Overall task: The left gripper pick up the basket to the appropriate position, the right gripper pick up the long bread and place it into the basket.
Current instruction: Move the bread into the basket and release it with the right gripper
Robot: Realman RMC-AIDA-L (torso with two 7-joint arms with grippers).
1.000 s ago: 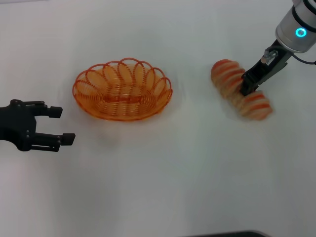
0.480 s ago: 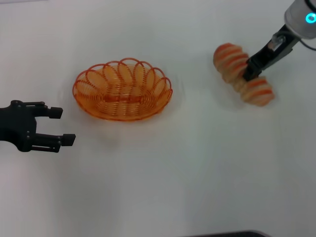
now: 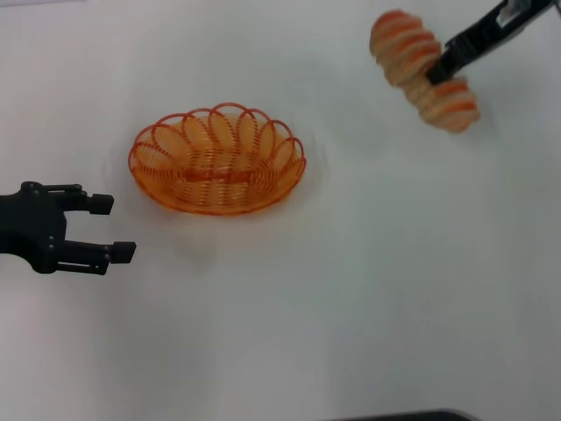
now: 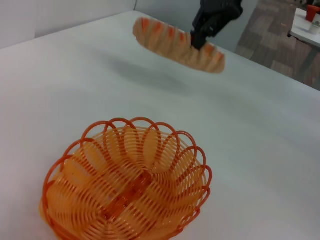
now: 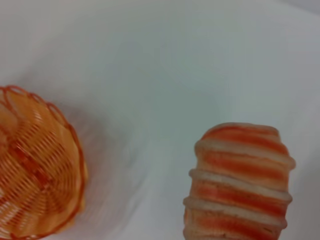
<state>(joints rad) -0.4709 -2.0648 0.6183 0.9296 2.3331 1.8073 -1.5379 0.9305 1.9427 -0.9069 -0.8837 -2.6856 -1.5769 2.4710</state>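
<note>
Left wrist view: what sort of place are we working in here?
Probably an office or lab test bench, not a kitchen. A bare white table carries only the basket and the long bread held by the right gripper; grey carpet tiles lie beyond.

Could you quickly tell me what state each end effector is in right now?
Left end effector: open, empty, beside the basket.
Right end effector: shut on the bread, lifted off the table.
</note>
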